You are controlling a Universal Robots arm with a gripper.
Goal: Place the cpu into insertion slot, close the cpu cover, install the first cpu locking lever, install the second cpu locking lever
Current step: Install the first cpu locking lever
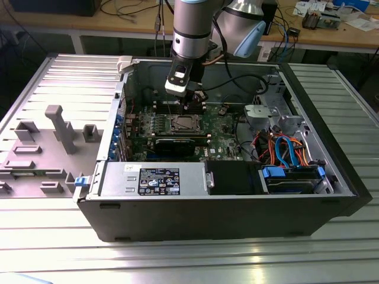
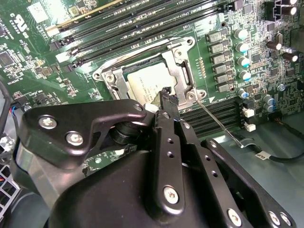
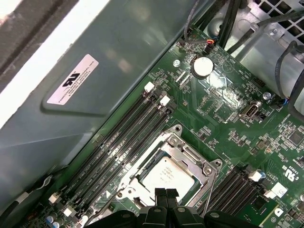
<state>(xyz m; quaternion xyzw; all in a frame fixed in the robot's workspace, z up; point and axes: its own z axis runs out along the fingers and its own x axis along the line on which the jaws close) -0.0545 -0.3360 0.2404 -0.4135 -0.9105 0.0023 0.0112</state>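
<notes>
Steel lever [image 2: 216, 121] (seemingly unlatched) beside cpu [image 2: 144, 86].

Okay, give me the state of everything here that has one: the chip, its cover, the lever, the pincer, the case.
cpu: seated, top showing through the cover's window.
cpu cover: down flat over the cpu.
locking lever: angled out from the cover's corner, looks unlatched.
pincer: shut, empty, tips at the cover's edge.
computer case: lying on its side, open.

Silver arm [image 1: 190, 29], pale blue joint cap [image 1: 251, 36], black screw-studded end effector [image 3: 165, 194]
</notes>
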